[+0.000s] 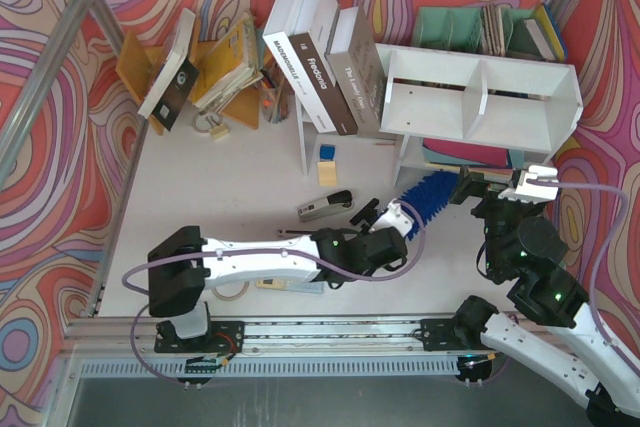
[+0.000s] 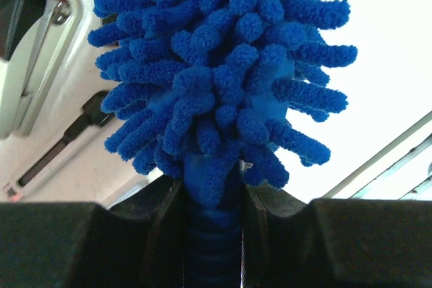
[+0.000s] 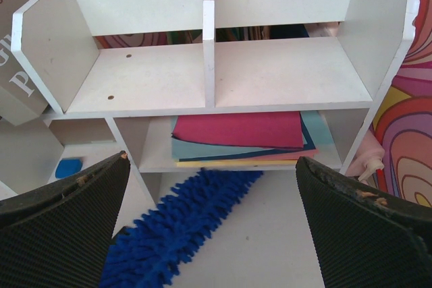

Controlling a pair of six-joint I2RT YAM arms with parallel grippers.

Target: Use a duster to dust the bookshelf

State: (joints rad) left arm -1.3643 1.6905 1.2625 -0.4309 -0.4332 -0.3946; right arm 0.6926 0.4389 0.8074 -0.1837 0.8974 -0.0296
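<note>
two grippers differ; the left gripper (image 2: pixel 212 197) clenches the duster (image 1: pixel 432 193) by its handle; its head lies on the table (image 1: pixel 230 177), tip at the bookshelf (image 1: pixel 480 97) lower tier; the right gripper (image 3: pixel 210 166) gapes wide

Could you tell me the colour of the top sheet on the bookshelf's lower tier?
The top sheet is magenta-pink, clearest in the right wrist view.

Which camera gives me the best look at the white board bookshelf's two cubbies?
Right wrist: the white board bookshelf faces it, both cubbies open. Top external sees it obliquely from above; left wrist shows mostly the bright-blue fluffy duster, no shelf.
</note>
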